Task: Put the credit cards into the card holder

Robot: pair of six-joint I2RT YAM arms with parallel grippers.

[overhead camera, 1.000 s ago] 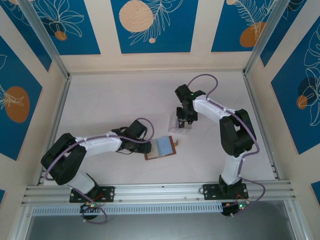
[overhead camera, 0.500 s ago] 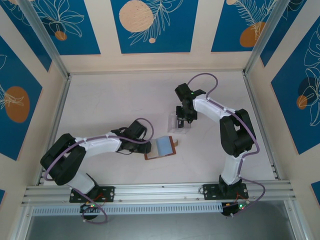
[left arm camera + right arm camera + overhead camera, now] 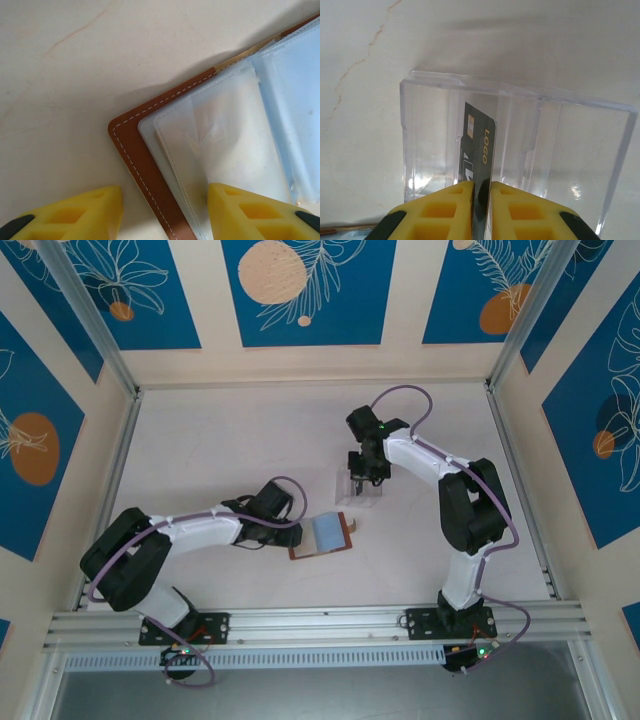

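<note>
Clear stand [image 3: 520,120], one o'clock of the card holder [image 3: 145,170], holds a dark card [image 3: 480,142] the right gripper [image 3: 481,189] pinches; left gripper [image 3: 162,202] gapes over its sleeves [image 3: 225,150].

From above and behind me, the top camera overlooks the whole counter [image 3: 220,440], card holder [image 3: 322,535] and clear stand [image 3: 358,490] included; my left wrist camera crowds the former, my right the latter.

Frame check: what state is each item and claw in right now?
card holder: open, lying flat, pale sleeves showing.
clear stand: upright.
credit card: on edge in the clear stand.
right claw: shut on the credit card.
left claw: open, astride the card holder's corner.
</note>
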